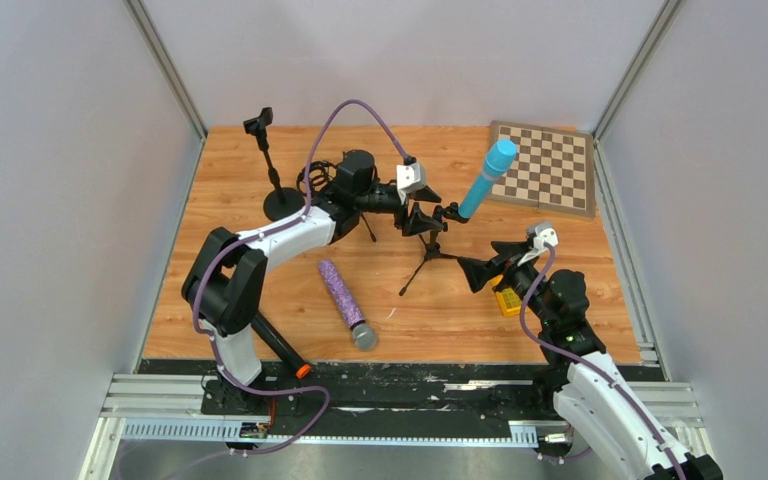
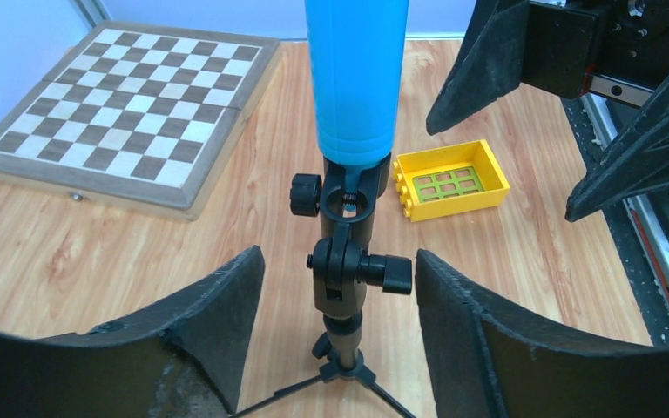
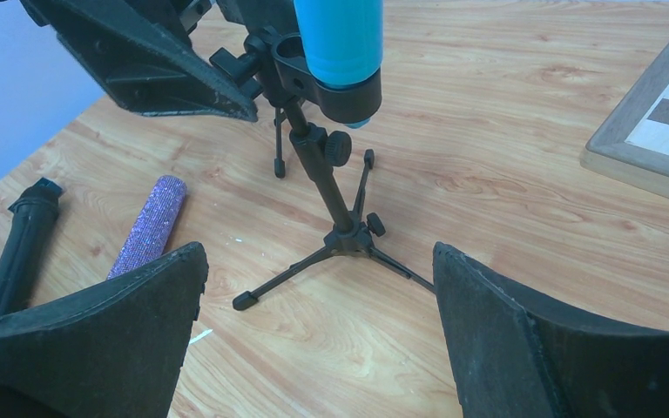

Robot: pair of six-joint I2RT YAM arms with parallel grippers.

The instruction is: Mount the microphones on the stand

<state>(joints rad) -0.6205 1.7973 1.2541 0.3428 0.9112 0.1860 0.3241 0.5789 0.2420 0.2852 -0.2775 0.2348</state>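
Observation:
The light-blue microphone [image 1: 487, 178] sits tilted in the clip of a black tripod stand [image 1: 430, 255]; it also shows in the left wrist view [image 2: 354, 78] and the right wrist view [image 3: 340, 39]. My left gripper [image 1: 422, 215] is open, with its fingers either side of the stand's tilt joint [image 2: 341, 279], not touching it. My right gripper [image 1: 485, 270] is open and empty, raised beside the tripod. The glittery purple microphone [image 1: 345, 300] lies on the table. The black microphone with an orange ring [image 1: 282, 347] lies near the left arm's base.
A second stand with a round base [image 1: 278, 195] and an empty clip stands at the back left. A chessboard [image 1: 545, 165] lies at the back right. A yellow brick [image 1: 507, 300] lies under my right wrist. Grey walls enclose the table.

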